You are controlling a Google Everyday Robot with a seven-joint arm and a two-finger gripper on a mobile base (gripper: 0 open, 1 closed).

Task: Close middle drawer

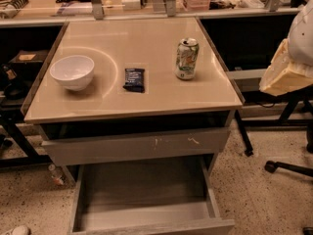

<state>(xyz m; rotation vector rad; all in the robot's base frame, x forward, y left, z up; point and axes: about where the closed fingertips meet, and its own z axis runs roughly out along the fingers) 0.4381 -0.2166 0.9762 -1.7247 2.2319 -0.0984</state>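
Observation:
The middle drawer (146, 199) is pulled far out at the bottom of the grey cabinet, and its smooth grey box interior is bare. Its plain flat front (161, 227) sits at the lower edge of the view. Above it, a grey drawer front with whitish scratch marks (137, 146) stands slightly out under the tabletop. My gripper, white with a beige cover (286, 75), shows at the right edge, to the right of the cabinet and apart from the drawer.
On the beige tabletop (146, 106) stand a white bowl (72, 72), a dark packet (134, 79) and a drink can (187, 58). A chair base (288, 168) is on the speckled floor at right. A small bottle (56, 174) lies at left. Cluttered benches stand behind.

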